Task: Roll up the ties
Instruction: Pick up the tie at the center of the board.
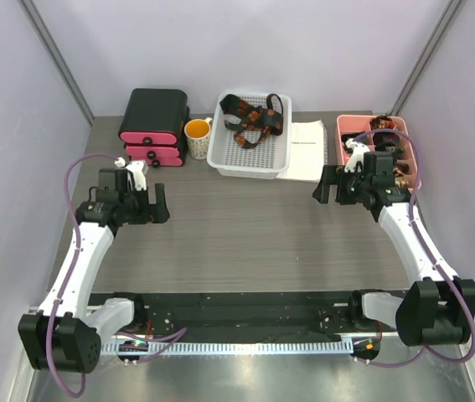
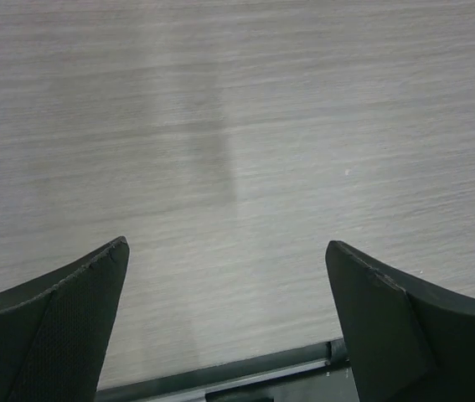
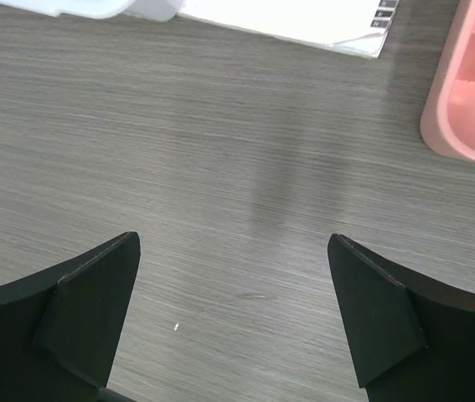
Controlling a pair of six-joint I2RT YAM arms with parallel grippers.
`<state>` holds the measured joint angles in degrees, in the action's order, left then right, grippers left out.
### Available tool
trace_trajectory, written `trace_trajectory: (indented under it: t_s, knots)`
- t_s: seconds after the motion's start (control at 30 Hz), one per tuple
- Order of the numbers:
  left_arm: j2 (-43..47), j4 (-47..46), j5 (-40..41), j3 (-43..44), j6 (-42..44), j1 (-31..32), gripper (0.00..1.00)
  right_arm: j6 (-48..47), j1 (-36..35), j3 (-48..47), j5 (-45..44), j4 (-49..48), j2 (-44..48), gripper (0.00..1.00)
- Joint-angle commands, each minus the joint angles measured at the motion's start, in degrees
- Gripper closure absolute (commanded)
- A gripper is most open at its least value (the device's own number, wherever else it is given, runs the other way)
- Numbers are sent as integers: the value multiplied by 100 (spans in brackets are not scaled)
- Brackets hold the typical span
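Observation:
Loose dark ties with an orange-red pattern lie tangled in a white basket at the back middle of the table. Small rolled ties sit in a pink tray at the back right. My left gripper is open and empty over bare tabletop at the left; its view shows wood grain and the table's edge between the fingers. My right gripper is open and empty just left of the pink tray; its view shows bare table, with the tray's corner at the upper right.
A black and pink box stack and a yellow-filled cup stand at the back left. A white paper sheet lies between basket and tray. Grey walls enclose the table on three sides.

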<state>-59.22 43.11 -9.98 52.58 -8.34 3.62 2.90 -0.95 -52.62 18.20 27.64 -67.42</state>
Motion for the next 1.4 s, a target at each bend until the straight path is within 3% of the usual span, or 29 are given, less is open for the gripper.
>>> trace_trajectory:
  t_s: [0.0,0.1,0.27,0.4,0.63,0.8,1.07,1.23,1.37]
  knots:
    - [-519,-111,216,954,174,-28,0,-35,25,-301,201,5,-289,0]
    - [-1204,-268,23,1912,411,16,0,35,16,-450,307,13,-570,0]
    - [-2609,-584,-22,3766,684,753,0,80,25,-705,316,57,-931,0]
    - [-4486,-962,180,5216,1053,1631,0,80,16,-837,316,84,-1247,0]
    - [-7713,-1216,-250,8431,1106,1976,2,27,25,-1109,237,189,-1748,0]
    - [-8544,-2086,-49,8664,1326,2134,0,9,25,-1338,246,330,-2152,0]
    - [-9010,-2255,663,8506,1546,2178,0,18,25,-1418,193,374,-2320,0]
    - [-9081,-2281,322,8436,1625,2178,19,9,16,-1426,141,400,-2285,0]
    - [-9309,-2316,119,8585,1528,2239,21,-26,16,-1391,79,409,-2188,0]
